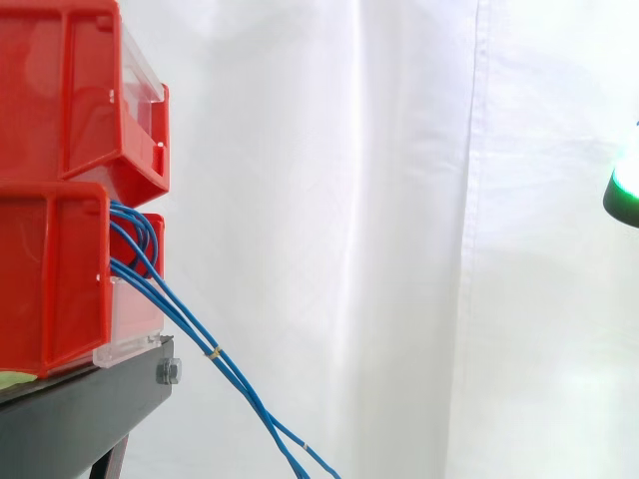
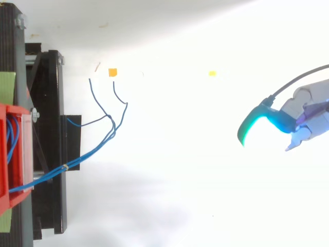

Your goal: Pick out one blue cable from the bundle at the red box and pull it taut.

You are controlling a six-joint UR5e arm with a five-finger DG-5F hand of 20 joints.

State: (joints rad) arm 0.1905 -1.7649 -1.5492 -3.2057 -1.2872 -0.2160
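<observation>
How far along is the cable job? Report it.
Done: nothing; the blue cables hang slack from the red box. In hand: the hand sits well clear, touching no cable. Left: reach in, pick one cable, pull it taut.

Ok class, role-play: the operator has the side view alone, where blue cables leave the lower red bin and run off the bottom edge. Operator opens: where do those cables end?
Observer: From above, the blue cables split past a small tie into separate loose ends, one stopping just short of an orange scrap.
Operator: And the hand? I get just a green pad at my right edge.
Observer: It sits far across from the cable ends, touching none of them.
</observation>
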